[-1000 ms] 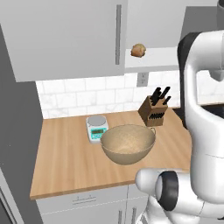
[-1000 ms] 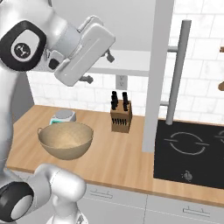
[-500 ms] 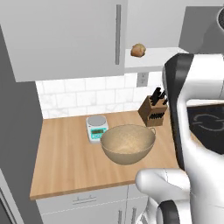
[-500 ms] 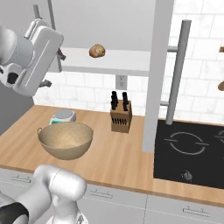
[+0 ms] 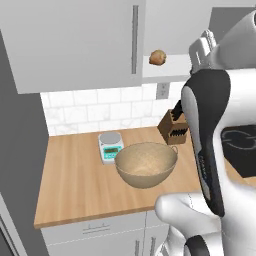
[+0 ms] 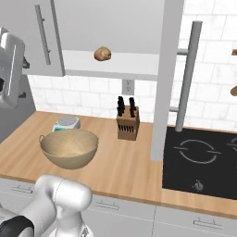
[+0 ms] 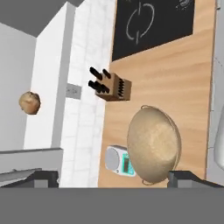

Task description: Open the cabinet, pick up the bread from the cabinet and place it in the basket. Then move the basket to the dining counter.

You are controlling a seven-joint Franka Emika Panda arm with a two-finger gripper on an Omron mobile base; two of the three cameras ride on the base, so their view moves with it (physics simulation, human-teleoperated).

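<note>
Bread [image 6: 102, 54] sits on the shelf of the cabinet [image 6: 55, 32], whose right door is swung open. The gripper [image 7: 113, 178] is open, its two dark tips wide apart, holding nothing. In the hand view the basket [image 7: 153, 145] lies near the tips at the lower right, the bread is far at 10 o'clock. The basket stands on the wooden counter [image 5: 75, 185], and it has nothing inside. A small kitchen scale [image 5: 110, 146] is just beside the basket at its 10 o'clock in the left base view. A knife block [image 6: 127, 123] stands near the wall. A black cooktop [image 6: 199, 159] is at 3 o'clock.
</note>
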